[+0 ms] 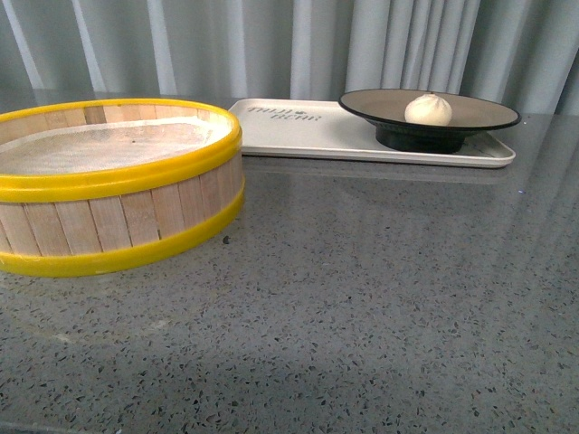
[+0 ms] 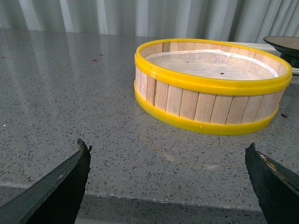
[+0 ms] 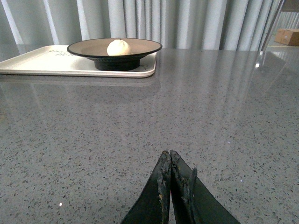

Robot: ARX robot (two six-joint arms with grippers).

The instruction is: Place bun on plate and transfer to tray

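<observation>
Bun (image 1: 428,109) on plate (image 1: 479,115) on tray (image 1: 308,136); looks done. My right gripper (image 3: 170,161) pressed together, nearer; left gripper (image 2: 168,161) spread.

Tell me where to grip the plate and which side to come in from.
Grip the plate by its overhanging black rim on the right edge, coming from the right, probably with the right gripper. The rim flares out above a narrower foot, leaving room underneath, and the bun sits centered, clear of the edge.

Dark decorative lettering in two short lines is showing on the tray (image 1: 298,136) near its far left corner, possibly reading "mini bear", though it is appearing too small and slanted to make out surely.
</observation>
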